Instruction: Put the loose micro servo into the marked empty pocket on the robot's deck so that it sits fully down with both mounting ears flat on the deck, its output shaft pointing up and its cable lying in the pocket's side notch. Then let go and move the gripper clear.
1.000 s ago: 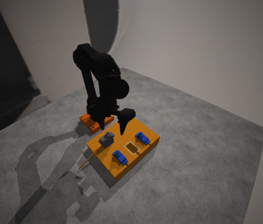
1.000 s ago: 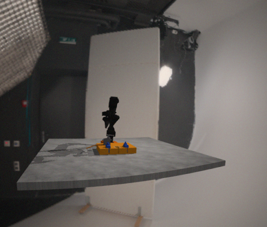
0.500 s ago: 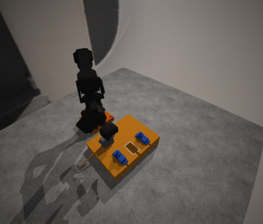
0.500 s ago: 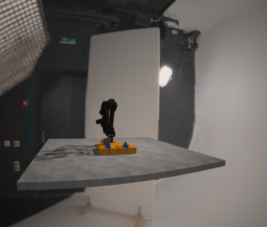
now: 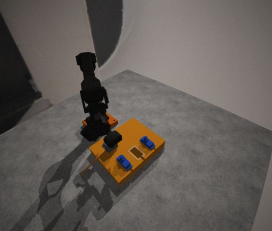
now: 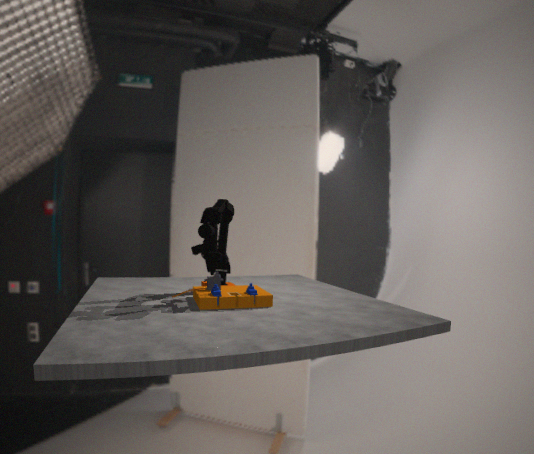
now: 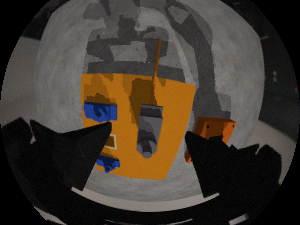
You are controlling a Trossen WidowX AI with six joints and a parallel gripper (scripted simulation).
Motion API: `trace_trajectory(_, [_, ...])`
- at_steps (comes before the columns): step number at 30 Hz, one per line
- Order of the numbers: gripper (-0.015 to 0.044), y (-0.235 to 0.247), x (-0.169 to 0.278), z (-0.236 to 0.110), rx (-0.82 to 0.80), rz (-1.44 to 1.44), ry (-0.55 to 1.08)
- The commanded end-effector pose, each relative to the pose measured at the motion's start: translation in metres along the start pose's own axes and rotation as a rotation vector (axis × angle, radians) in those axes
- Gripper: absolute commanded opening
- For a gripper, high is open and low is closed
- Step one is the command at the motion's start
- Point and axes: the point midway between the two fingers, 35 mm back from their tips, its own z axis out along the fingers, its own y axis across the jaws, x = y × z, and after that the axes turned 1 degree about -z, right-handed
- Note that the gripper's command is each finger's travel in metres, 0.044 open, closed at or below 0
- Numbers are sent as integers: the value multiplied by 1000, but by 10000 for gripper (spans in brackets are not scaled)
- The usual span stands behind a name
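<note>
Grey mottled worktop [image 5: 186,157] is carrying everything, and the tool [image 7: 148,140] is hanging wide open over the orange deck [image 5: 132,128], gripping nothing, its fingers straddling the grey micro servo [image 7: 149,131] lying loose on the deck beside the outlined pocket [image 5: 136,152]. Judging by looks, the servo is handling light, rigid and smooth; its flat body sides are offering the best hold, clear of the trailing cable [image 5: 90,165].

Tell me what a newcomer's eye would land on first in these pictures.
The bright orange deck on the grey table, with two blue servos flanking a white-outlined empty pocket. Next, the black arm folded low over the deck's rear corner, its open gripper straddling the loose grey servo.
</note>
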Motion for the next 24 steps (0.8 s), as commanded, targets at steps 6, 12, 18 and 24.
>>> trace_trajectory(6, [440,-1,1,11,1,4,5])
trace_trajectory(12, [440,-1,1,21,1,4,5])
trace_trajectory(18, [387,-1,1,25,1,4,5])
trace_trajectory(24, [230,-1,1,25,1,4,5])
